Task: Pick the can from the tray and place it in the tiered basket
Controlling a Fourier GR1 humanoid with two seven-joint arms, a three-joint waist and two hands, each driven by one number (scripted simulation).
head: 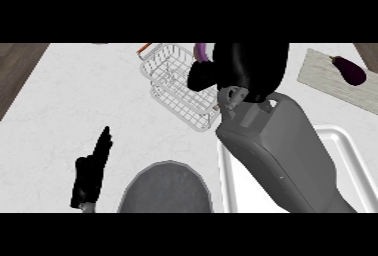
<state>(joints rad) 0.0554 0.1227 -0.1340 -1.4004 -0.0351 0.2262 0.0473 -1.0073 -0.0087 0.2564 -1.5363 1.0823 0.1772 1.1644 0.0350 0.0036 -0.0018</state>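
Note:
The white wire tiered basket (pixel 173 82) stands at the counter's back centre. My right hand (pixel 247 65) hovers over the basket's right side, its fingers curled round a purple can (pixel 201 49), of which only a sliver shows at the hand's upper left. The grey right forearm (pixel 284 155) crosses the white tray (pixel 345 142) at the lower right and hides most of it. My left hand (pixel 92 172) rests open at the lower left, fingers pointing up.
A dark purple eggplant (pixel 348 69) lies on a pale mat (pixel 325 82) at the back right. A grey rounded shape (pixel 168 189) sits at the bottom centre. A small orange piece (pixel 144 48) shows at the basket's far left corner. Dark wood borders the counter's left edge.

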